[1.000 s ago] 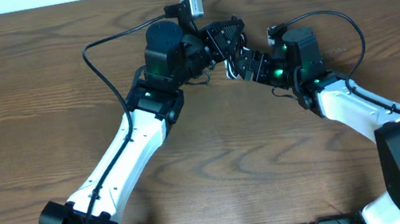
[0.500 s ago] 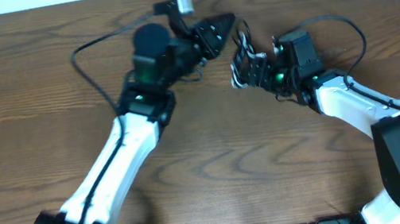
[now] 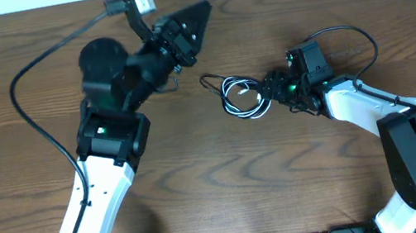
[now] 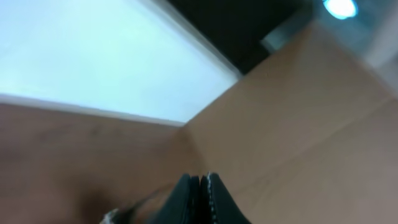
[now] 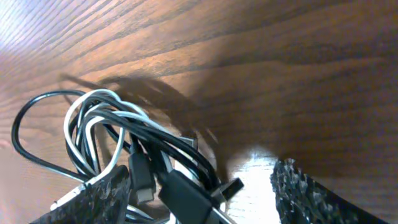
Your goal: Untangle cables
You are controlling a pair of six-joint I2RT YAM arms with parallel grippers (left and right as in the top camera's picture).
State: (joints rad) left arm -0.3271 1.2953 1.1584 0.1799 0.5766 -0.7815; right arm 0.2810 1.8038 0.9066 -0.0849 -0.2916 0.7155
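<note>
Since the earlier overhead view, your left arm has swung up and away, and the cables point(image 3: 240, 97) that hung between the two claws now lie on the table point(image 3: 229, 197). Take the right gripper point(image 3: 273, 89) as your landmark. The tangle sits directly ahead of its fingertips, touching or nearly so. Its loops fan out away from that gripper, and its long axis runs roughly along the line the gripper points.

In the right wrist view its jaws stand wide apart, released. The dark plugs and the black cable point(image 5: 163, 144) lie between the fingers, closer to one of them, and the white cable point(image 5: 68, 124) loops further out.

The left gripper point(image 3: 187, 24) is well apart from the right one, beyond the tangle and off to the far side. Its wrist view shows the fingers point(image 4: 186, 198) pressed together, clenched, with nothing clearly between them.

Your right arm is plainly the nearer; closing it where it sits would likely catch a plug end.
</note>
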